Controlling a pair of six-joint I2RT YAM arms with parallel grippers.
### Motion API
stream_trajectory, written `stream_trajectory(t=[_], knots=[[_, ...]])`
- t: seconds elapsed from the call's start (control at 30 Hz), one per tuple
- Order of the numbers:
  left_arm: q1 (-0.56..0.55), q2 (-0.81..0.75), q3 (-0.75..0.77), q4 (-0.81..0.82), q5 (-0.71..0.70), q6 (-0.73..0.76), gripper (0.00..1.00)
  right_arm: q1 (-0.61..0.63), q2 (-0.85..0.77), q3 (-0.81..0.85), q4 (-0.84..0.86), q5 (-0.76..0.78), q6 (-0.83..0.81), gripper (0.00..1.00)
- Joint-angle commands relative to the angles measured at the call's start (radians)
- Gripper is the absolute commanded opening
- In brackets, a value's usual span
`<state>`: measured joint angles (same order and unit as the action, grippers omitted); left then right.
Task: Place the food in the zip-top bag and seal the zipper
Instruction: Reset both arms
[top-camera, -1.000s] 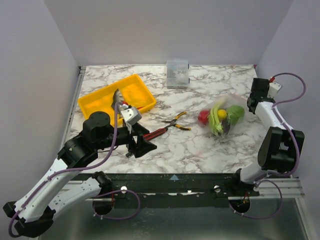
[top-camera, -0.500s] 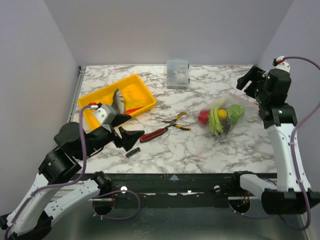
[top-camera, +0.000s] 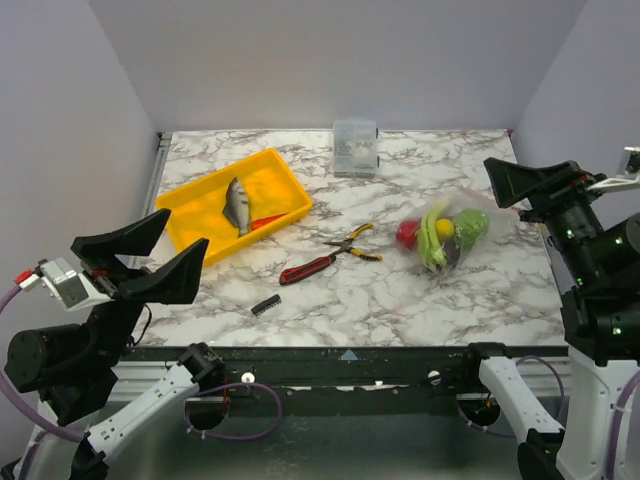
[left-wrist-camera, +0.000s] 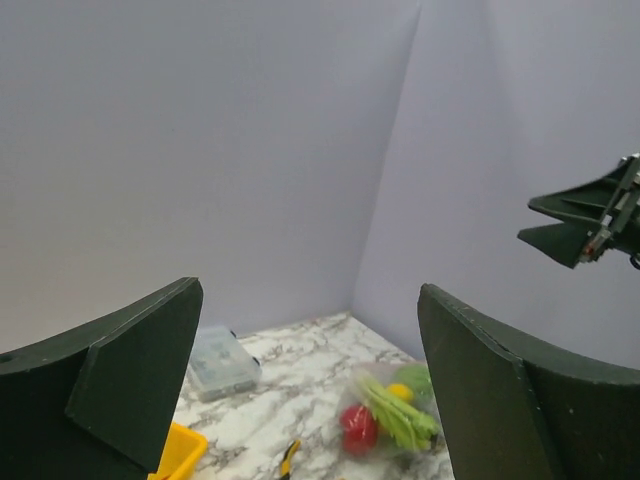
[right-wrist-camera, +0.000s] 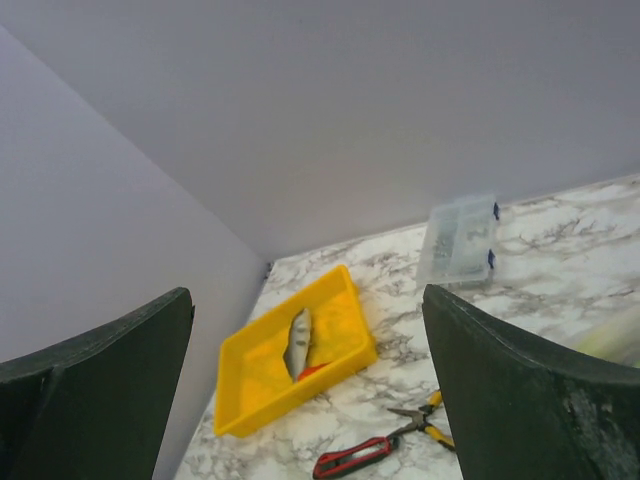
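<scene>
L gripper (top-camera: 187, 229), R gripper (top-camera: 499, 178) open, empty; fish (top-camera: 236, 205) lies in tray (top-camera: 277, 183).

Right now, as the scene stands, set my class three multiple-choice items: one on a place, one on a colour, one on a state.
1. Where does the grey fish lie?
A held up in the air
B inside the yellow tray
C on the floor

2. What colour are the handles of the pliers?
A yellow
B blue
C white

3. How do the left gripper and the right gripper stand?
A both open, holding nothing
B both shut tight
C one open, one shut

Answers:
1 B, the fish rests within the tray's walls.
2 A, both handles show yellow in the top view.
3 A, each wrist view shows a wide gap with nothing between the fingers.
</scene>
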<state>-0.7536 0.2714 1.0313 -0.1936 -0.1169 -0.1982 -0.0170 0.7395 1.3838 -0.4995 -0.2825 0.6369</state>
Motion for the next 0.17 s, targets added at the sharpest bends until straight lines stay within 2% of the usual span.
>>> stream_trajectory(t=[0.0,0.13], knots=[[0.005,0.0,-0.002,0.054,-0.083,0.045,0.91,-0.006,-0.024,0.069,-0.122,0.16,0.013,0.99],[0.005,0.027,0.006,0.052,-0.079,0.037,0.91,-0.006,-0.025,0.061,-0.159,0.212,-0.028,0.99]])
